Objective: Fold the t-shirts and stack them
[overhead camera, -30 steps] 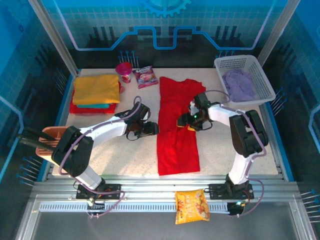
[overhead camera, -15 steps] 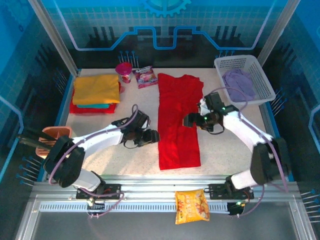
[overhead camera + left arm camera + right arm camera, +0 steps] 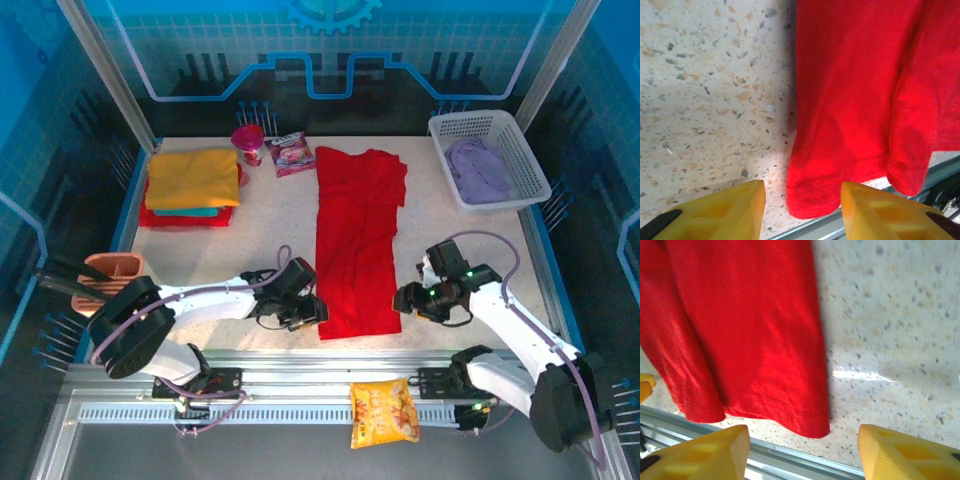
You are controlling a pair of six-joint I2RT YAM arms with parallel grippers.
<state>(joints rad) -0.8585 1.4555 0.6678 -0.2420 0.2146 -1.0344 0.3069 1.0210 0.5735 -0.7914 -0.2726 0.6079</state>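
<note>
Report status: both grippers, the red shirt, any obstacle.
Left gripper open, right gripper open, one beside each near corner of red t-shirt. T-shirt flat, in long strip. No obstacle at hem.

Setting: a robotics lab test cell, we judge. We list a speckled tabletop [image 3: 270, 215], aluminium frame rails [image 3: 300, 362], blue printed wall panels [image 3: 420, 40], and a left arm [image 3: 215, 298] and right arm [image 3: 520, 325] bolted at the near edge.

Left fingers [image 3: 715, 210], right fingers [image 3: 905, 450] moved to red t-shirt [image 3: 358, 235] near hem.
</note>
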